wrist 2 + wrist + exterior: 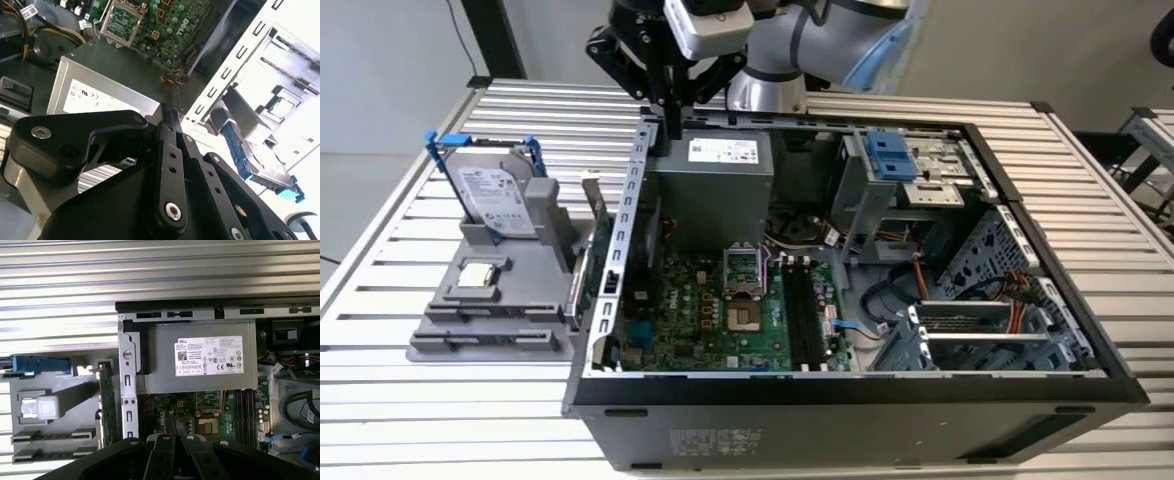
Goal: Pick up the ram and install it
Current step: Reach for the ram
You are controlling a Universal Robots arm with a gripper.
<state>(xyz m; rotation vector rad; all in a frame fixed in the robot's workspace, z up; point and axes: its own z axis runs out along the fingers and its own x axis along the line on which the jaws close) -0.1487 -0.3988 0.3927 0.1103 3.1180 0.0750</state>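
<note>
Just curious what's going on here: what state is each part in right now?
ram: not in gray holder, not held
fingers: shut, holding nothing
hard drive: upright in holder
CPU chip: flat in holder
memory slots: empty
computer case: side open

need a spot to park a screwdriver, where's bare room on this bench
Bare slats of the table run between the gray holder and its near edge, and on the exterior view's right of the case. Inside the case, motherboard and cables crowd everything.
</note>
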